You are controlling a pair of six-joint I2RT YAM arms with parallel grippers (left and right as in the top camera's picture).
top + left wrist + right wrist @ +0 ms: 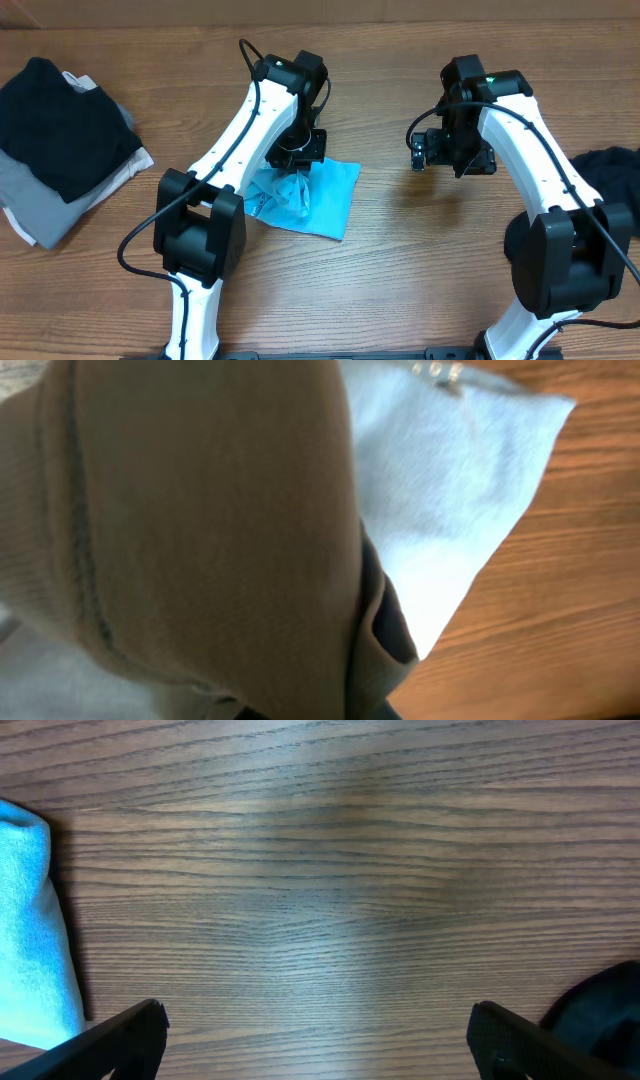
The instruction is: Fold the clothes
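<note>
A light blue garment (330, 195) lies on the wooden table at the centre, its left part bunched up. My left gripper (295, 160) is holding up that bunched part. In the left wrist view a shaded fold of fabric (200, 510) hangs right against the camera and hides the fingers, with the flat blue part (450, 480) beyond, so the gripper looks shut on the garment. My right gripper (425, 152) hovers over bare wood to the right of the garment, open and empty (320, 1040). The garment's edge shows in the right wrist view (25, 920).
A stack of folded clothes, black on top (60, 140) and grey beneath (40, 215), sits at the far left. A dark crumpled garment (610, 165) lies at the right edge, and it also shows in the right wrist view (600, 1010).
</note>
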